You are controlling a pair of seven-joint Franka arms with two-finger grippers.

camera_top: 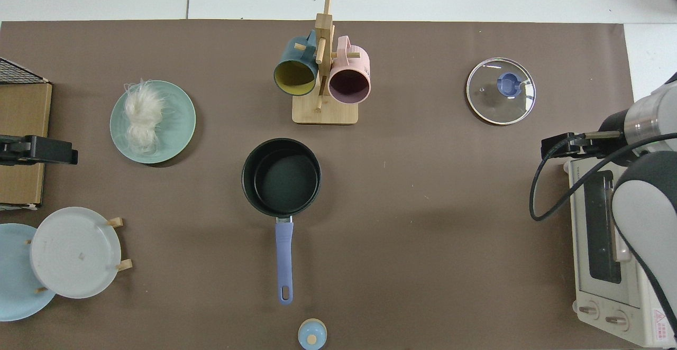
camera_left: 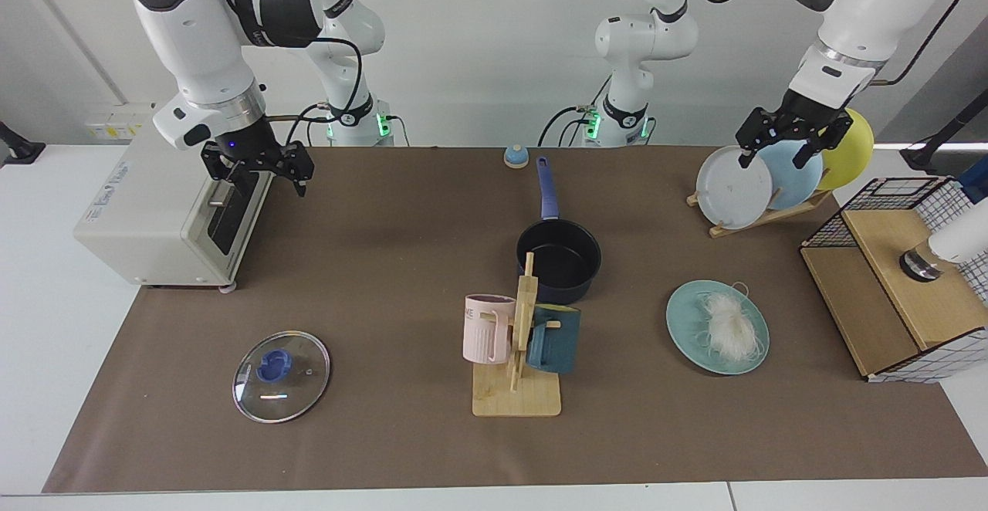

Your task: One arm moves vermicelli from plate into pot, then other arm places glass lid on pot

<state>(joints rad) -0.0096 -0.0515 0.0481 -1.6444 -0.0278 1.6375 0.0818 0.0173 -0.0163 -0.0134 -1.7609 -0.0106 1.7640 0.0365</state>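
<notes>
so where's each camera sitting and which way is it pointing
Facing view: across the table from the arm bases, angled down; shows both arms, left gripper open over the plate rack, right gripper open by the toaster oven.
Top view: overhead, looking straight down, turned around; right gripper at one edge.
Shared: pot, glass lid, vermicelli on plate.

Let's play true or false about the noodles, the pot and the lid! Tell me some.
1. The vermicelli lies on the plate. True.
2. The pot has noodles inside. False: it is empty.
3. The glass lid sits on the pot. False: it lies flat on the table, apart from the pot.
4. The left gripper holds nothing, up by the plate rack. True.
5. The right gripper grips the lid. False: it hangs open by the toaster oven.
</notes>
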